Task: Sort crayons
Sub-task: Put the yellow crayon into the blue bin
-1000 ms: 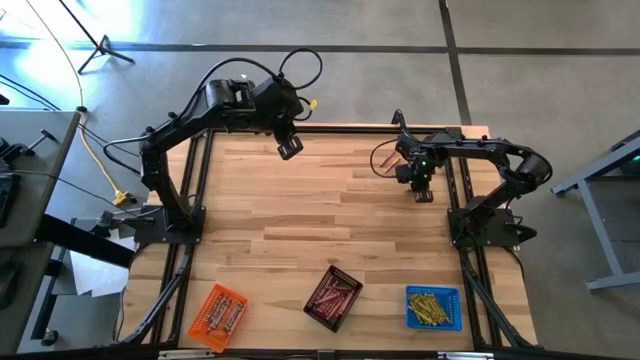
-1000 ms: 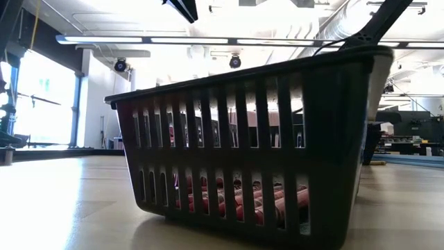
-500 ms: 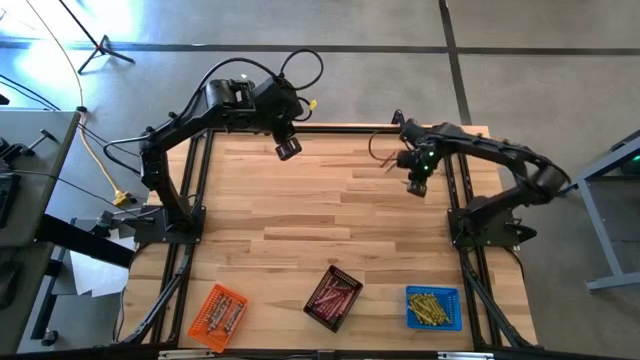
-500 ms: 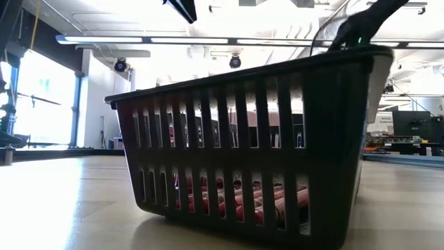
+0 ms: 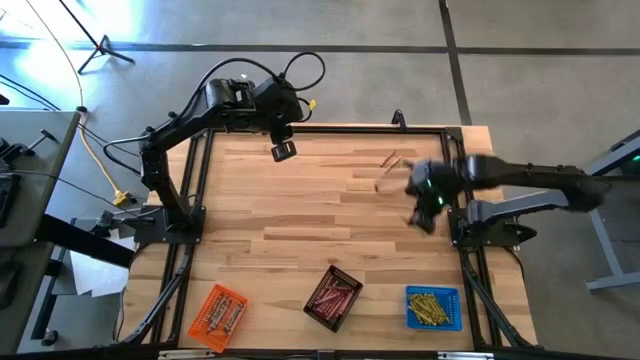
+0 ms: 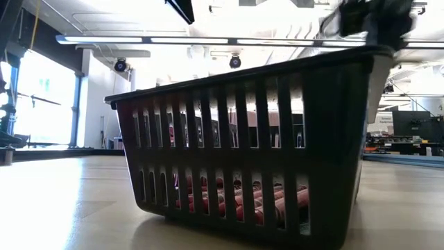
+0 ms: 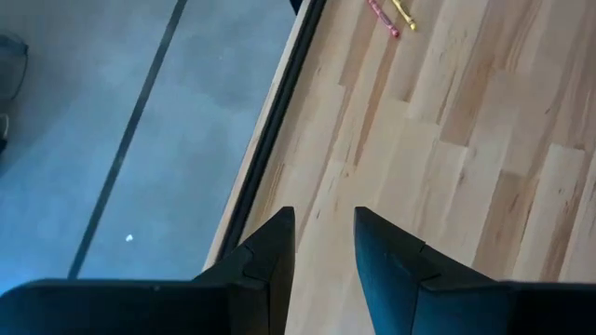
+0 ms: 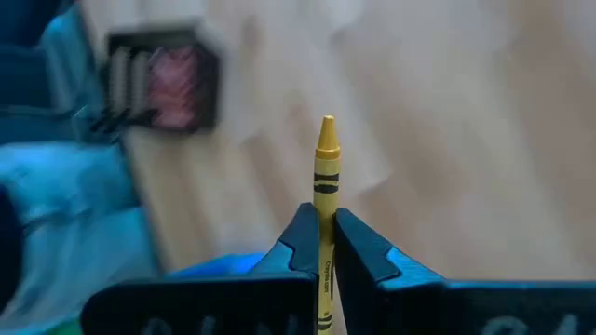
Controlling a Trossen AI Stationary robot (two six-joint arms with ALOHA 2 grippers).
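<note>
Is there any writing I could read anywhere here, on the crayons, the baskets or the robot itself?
Yellow crayon clamped in the right gripper: dark print runs along its wrapper, but it is too small and blurred to read.
Black tray, orange tray and blue tray: no labels visible.
Left gripper and both arms: no readable markings.

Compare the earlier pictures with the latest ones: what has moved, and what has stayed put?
The right hand has swung from the table's far edge toward the trays, shut on a yellow crayon. The left hand has shifted only slightly near the far edge, fingers apart. Two loose crayons and the orange tray, black tray and blue tray stayed in place.
</note>
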